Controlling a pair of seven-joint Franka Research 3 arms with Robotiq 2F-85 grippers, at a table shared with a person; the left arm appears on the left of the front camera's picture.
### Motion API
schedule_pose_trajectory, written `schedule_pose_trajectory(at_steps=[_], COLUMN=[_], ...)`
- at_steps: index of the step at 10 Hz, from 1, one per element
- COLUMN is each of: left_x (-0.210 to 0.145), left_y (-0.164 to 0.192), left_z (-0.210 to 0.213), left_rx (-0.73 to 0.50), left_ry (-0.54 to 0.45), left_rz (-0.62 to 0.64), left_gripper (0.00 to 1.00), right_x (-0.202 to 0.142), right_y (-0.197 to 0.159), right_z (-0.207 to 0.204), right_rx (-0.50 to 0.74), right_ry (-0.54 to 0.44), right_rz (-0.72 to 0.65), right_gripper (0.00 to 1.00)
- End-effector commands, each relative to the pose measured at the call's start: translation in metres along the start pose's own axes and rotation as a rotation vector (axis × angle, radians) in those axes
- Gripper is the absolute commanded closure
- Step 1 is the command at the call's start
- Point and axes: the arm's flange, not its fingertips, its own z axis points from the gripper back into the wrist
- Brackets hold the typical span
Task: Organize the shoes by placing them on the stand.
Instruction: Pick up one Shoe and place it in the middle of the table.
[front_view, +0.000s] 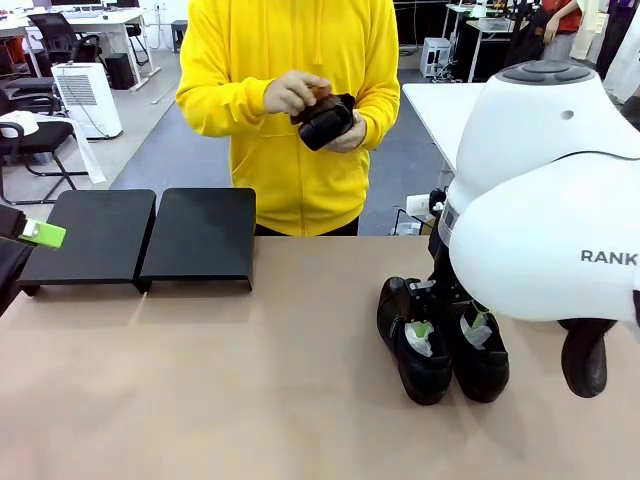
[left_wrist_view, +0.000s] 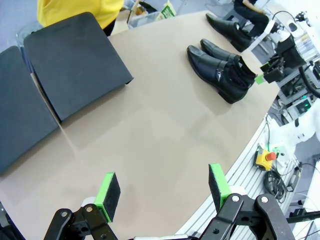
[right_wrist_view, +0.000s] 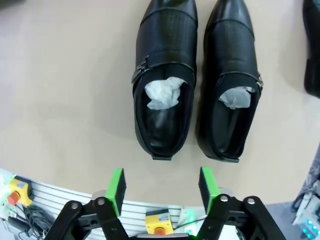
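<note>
left tool (left_wrist_view: 162, 192) wide, over worktop (left_wrist_view: 165, 130) | right tool (right_wrist_view: 161, 189) jaws apart, gripping nothing; just above heels of two shoes (front_view: 440, 345) side by side on worktop | third shoe (front_view: 325, 120) on worktop, right of the pair; dark object in person's hands (front_view: 292, 93) | stand (front_view: 140, 235) far-left on worktop, well apart from shoes

Bright, even indoor light, soft shadows, sharp focus; wrist views curve at edges.
</note>
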Motion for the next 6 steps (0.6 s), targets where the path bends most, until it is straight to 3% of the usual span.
schedule_pose_trajectory(at_steps=[1,3,6], left_x=[-0.001,-0.001,-0.001], left_y=[0.001,0.001,0.001], left_z=[-0.001,-0.001,-0.001], left_rx=[-0.020,-0.020,-0.020], left_ry=[-0.013,-0.013,-0.013], left_rz=[-0.014,-0.014,-0.014], left_gripper=[0.08,0.08,0.08], right_x=[-0.004,-0.004,0.006], right_y=[0.002,0.001,-0.004], right_z=[-0.003,-0.010,-0.032], right_rx=[0.016,0.015,0.021], right_ry=[-0.037,-0.031,-0.098], right_rz=[-0.075,-0.091,-0.126], right_gripper=[0.44,0.44,0.44])
